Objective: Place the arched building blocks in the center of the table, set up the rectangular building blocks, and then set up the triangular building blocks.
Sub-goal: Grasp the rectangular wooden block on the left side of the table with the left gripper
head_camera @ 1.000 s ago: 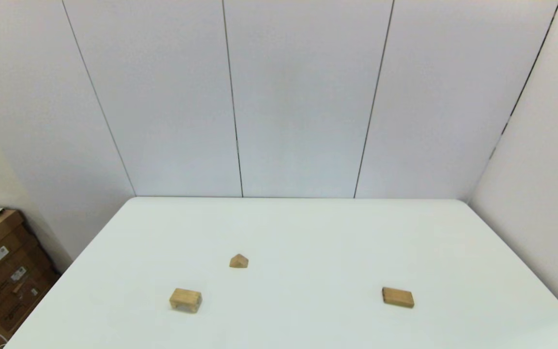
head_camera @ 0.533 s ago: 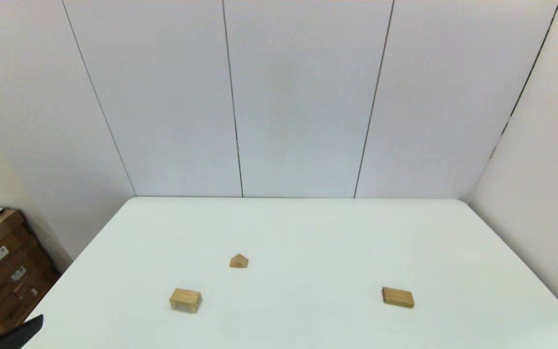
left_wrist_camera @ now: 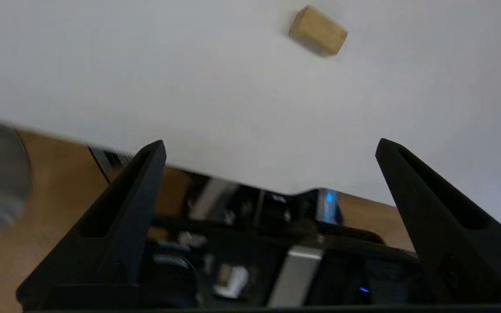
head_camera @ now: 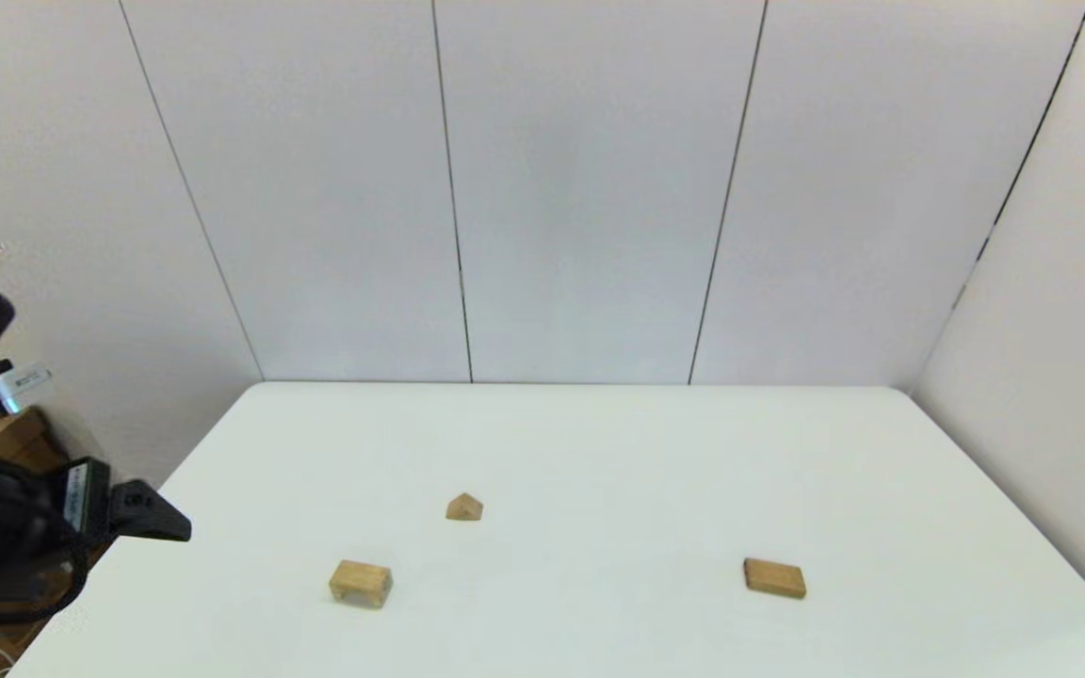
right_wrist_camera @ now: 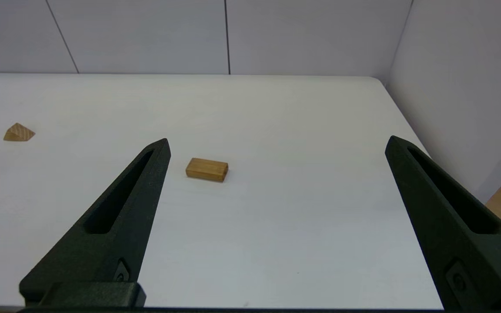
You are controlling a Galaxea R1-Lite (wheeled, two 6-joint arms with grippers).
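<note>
The chunky arched block [head_camera: 361, 583] rests on the white table [head_camera: 599, 452] at the front left, its cut-out facing down. Behind it to the right sits the small triangular block [head_camera: 464, 508]. At the front right lies the flat rectangular block [head_camera: 774, 577]. My left gripper [head_camera: 161, 521] hangs over the table's left edge, well left of the arched block [left_wrist_camera: 318, 30], fingers spread with nothing between them [left_wrist_camera: 272, 147]. Out of the head view, my right gripper [right_wrist_camera: 276, 143] is open well above the table's near edge, with the rectangular block [right_wrist_camera: 207, 169] and the triangular block [right_wrist_camera: 18, 132] ahead of it.
White wall panels [head_camera: 590, 188] stand along the far edge and an angled panel [head_camera: 1051, 311] along the right side. Cardboard boxes [head_camera: 6, 435] sit beside the table's left side, behind my left arm. The robot's dark base [left_wrist_camera: 276, 256] lies under the near edge.
My left arm has moved across into the head view at the table's left edge, staying well above the tabletop. The three blocks have not moved.
</note>
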